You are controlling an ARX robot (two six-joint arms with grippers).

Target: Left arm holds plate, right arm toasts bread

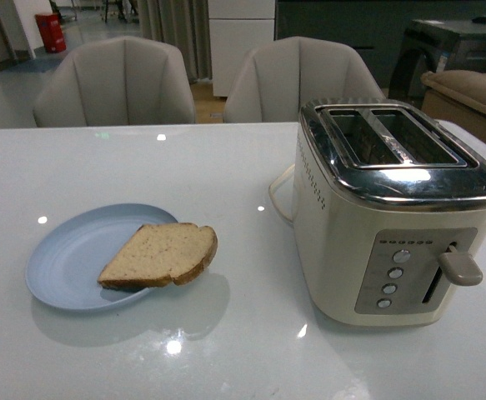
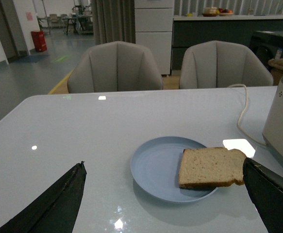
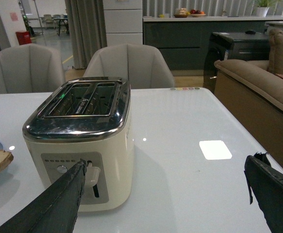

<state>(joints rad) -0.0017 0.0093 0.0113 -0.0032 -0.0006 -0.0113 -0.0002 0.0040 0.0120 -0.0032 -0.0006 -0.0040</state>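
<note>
With my left gripper and right gripper spread wide and empty, the bread lies on the plate left of the toaster; first, I judge, comes gripping the plate's rim.

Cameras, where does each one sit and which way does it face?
Front view: on the body between the arms, looking down across the table at the plate, bread and toaster; no arm shows.
Left wrist view: on the left wrist, facing plate and bread; the open left pincer frames them.
Right wrist view: on the right wrist, facing the toaster's lever end; the open right pincer shows.
Shared: all three show toaster, bread and plate.
</note>
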